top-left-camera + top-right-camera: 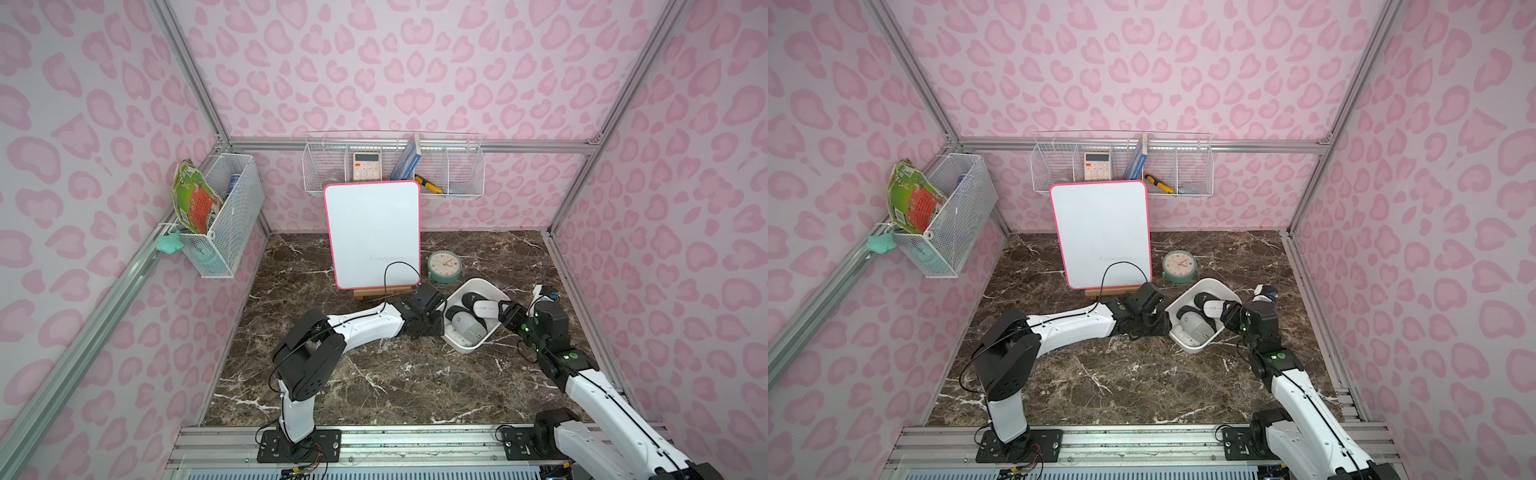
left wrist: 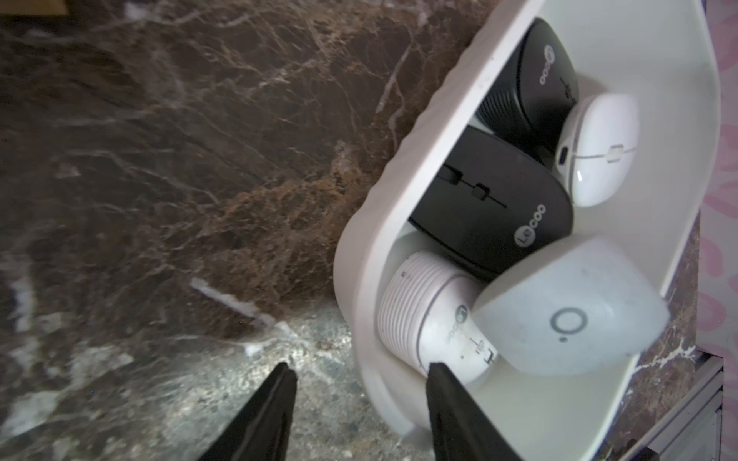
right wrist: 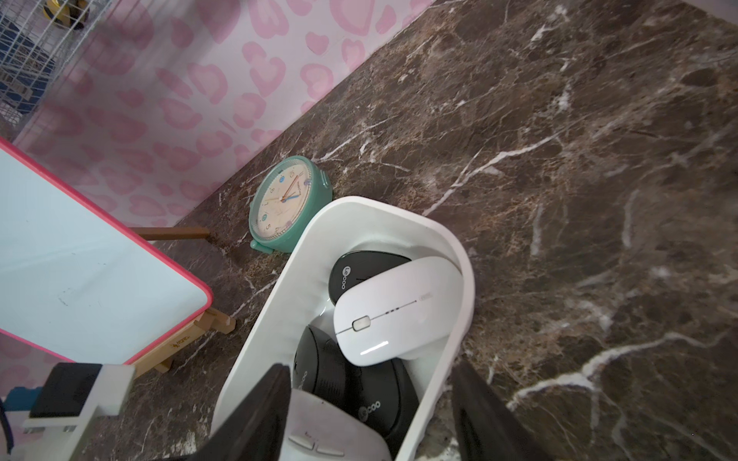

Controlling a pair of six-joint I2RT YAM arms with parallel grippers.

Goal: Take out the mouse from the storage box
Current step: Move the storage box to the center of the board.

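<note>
Wrist views show left jaws and right jaws parted, each straddling the smooth rounded white storage box (image 2: 671, 99) wall.

Six mice (image 3: 399, 311) — three black, three pale — in one storage box (image 3: 271, 319).

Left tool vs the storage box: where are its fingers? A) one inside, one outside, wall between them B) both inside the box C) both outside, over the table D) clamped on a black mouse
A: in the left wrist view the left tool has one finger over the marble table and one finger inside the storage box, with the box wall between them.
</note>
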